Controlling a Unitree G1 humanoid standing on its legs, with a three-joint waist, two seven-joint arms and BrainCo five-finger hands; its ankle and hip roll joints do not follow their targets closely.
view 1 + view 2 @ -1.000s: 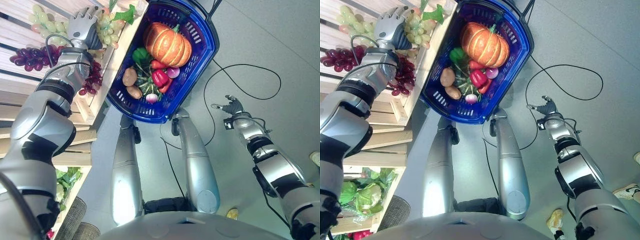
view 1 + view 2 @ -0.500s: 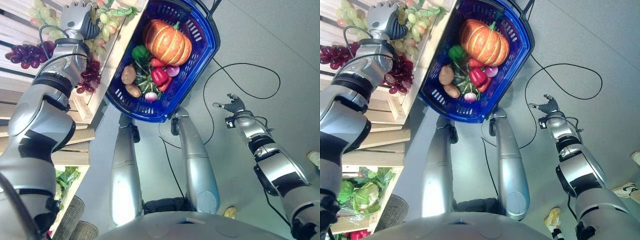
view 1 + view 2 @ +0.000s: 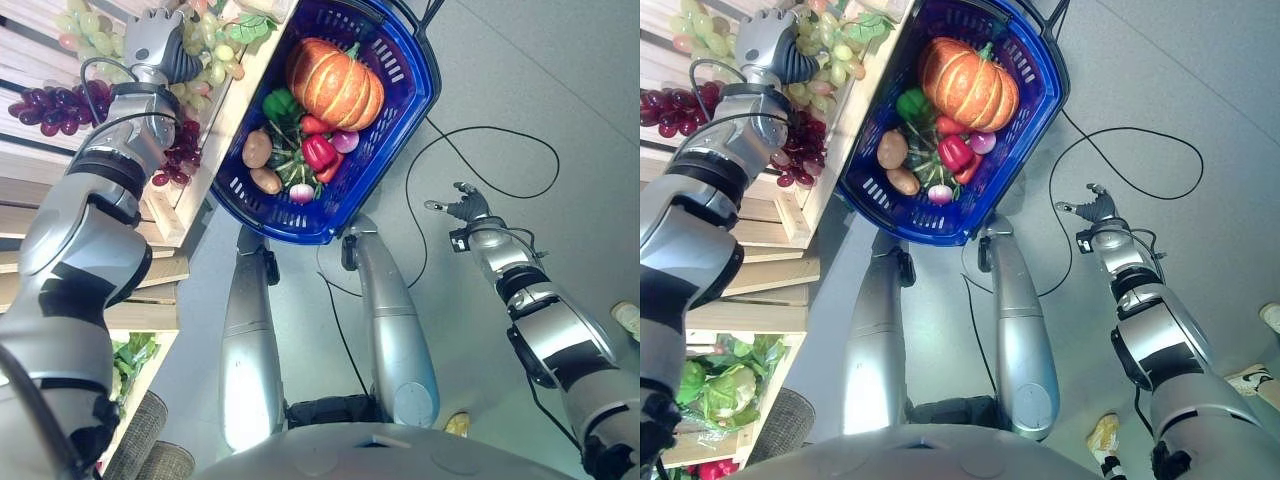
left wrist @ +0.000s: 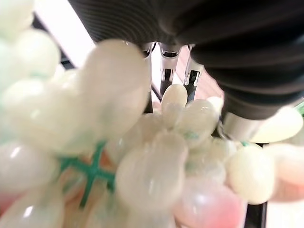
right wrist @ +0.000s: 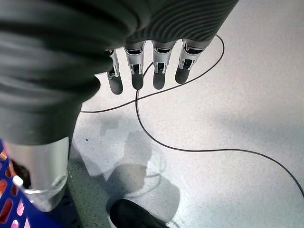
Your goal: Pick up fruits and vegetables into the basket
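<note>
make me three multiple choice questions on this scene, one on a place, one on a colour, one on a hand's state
1. Where is the pumpkin?
A. in the blue basket
B. on the wooden shelf
C. on the floor

2. What colour are the grapes at the left hand?
A. dark purple
B. pale green
C. orange

3. How is the right hand?
A. shut on a pepper
B. resting in the basket
C. open, holding nothing, over the floor

Answers:
1 A, the pumpkin lies inside the basket at its far end.
2 B, the left wrist view shows pale green grapes against the fingers.
3 C, the right wrist view shows straight fingers over bare floor.
</note>
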